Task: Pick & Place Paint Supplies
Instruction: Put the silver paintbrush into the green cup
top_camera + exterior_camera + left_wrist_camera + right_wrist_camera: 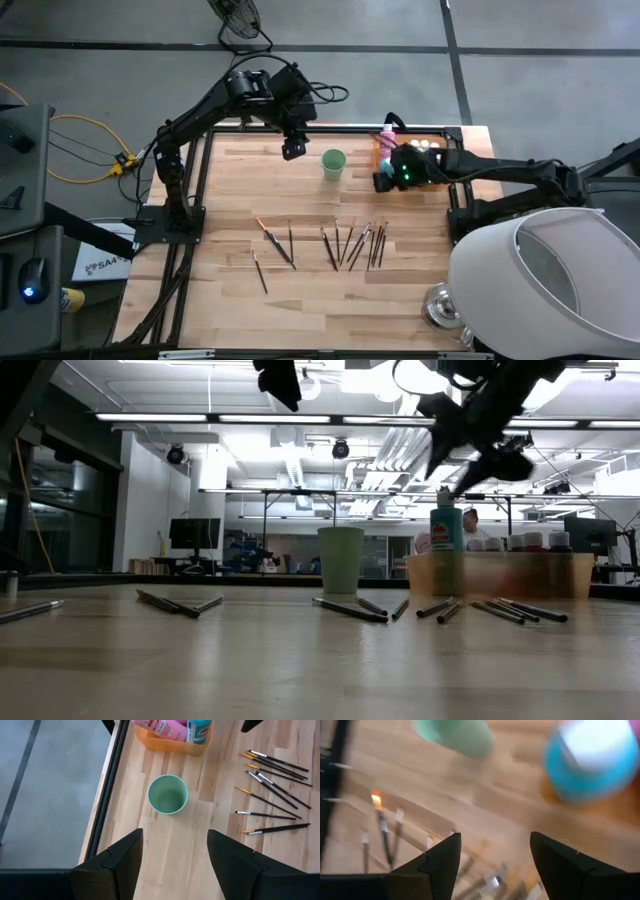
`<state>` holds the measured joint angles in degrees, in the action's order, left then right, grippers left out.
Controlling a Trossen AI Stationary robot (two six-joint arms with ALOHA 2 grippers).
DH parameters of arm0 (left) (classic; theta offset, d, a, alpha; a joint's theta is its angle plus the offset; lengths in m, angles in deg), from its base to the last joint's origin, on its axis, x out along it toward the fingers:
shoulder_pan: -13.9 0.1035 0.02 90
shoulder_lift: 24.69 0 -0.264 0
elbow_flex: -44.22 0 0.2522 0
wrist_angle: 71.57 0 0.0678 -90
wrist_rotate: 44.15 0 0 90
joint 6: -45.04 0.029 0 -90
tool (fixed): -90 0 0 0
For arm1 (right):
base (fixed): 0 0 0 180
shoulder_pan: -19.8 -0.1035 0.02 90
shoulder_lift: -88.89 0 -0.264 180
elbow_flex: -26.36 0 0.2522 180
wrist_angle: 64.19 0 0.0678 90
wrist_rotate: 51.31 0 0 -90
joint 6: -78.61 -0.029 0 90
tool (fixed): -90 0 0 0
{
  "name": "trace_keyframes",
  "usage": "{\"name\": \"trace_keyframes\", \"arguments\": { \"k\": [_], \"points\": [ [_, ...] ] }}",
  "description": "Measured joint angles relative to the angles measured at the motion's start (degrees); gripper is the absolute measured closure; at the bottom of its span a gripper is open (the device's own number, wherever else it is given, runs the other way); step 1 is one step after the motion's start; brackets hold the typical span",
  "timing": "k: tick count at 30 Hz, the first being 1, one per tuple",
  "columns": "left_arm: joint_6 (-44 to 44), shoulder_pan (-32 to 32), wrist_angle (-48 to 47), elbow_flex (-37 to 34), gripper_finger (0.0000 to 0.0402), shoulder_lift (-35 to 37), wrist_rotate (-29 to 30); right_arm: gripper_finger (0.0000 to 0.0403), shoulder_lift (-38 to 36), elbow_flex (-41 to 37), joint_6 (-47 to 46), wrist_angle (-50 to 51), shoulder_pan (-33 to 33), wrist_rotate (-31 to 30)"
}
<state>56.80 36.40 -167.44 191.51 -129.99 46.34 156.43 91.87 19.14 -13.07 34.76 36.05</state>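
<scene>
From above, the brushes [335, 243] lie scattered across the middle of the table [300, 300], a tight fan at about five to six o'clock from the light green cup [333, 163] and a looser few at seven o'clock from it; the orange tray [381, 152] sits at three o'clock of the cup, with pale-capped paint bottles [430, 144] in it. The left gripper [292, 150] hangs empty at nine o'clock of the cup, and the right gripper [385, 181] hovers over the tray's near corner. At table height the cup [341, 560] stands upright, the teal bottle [446, 526] rises from the tray [500, 574], and the thin dark brushes [349, 609] lie flat on the wood. The left wrist view shows its fingers [117, 865] spread wide with nothing between them, the cup [168, 794] ahead, pink bottles [167, 728] lying in the tray and brushes [272, 795] fanned to one side. The right wrist view shows its jaws likewise parted and empty above the teal bottle's cap [590, 755]. The brushes look light, stiff and prone to roll; I would pinch one at mid-handle, across its length. The bottles seem smooth and light, best taken around the body below the cap.
</scene>
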Motion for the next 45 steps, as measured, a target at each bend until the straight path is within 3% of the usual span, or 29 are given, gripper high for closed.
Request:
{"name": "trace_keyframes", "arguments": {
  "k": [9,20,24,29,37,45],
  "points": [
    [1.5,0.0,1.8,0.0,0.0187,0.0,0.0,0.0172,2.3,-0.1,-17.6,17.0,-6.3,-3.3],
    [6.4,0.0,0.9,-5.5,0.0188,3.5,-7.2,0.0172,13.9,-0.9,-27.9,15.5,-11.3,-1.1],
    [6.4,0.0,3.9,-12.7,0.0188,7.4,-8.2,0.0172,18.4,-0.9,-28.0,14.5,-11.4,1.7],
    [5.9,0.0,11.5,-26.5,0.0188,15.7,-9.1,0.0172,22.5,-0.9,-28.0,13.4,-11.3,3.6],
    [1.5,0.0,23.6,-47.8,0.0188,28.9,-10.5,0.0172,23.8,-0.9,-28.0,12.1,-11.1,4.1],
    [-1.5,0.0,30.1,-59.8,0.0188,37.8,-10.6,0.0172,23.8,-3.3,-31.0,9.9,-11.1,3.1]
  ]
}}
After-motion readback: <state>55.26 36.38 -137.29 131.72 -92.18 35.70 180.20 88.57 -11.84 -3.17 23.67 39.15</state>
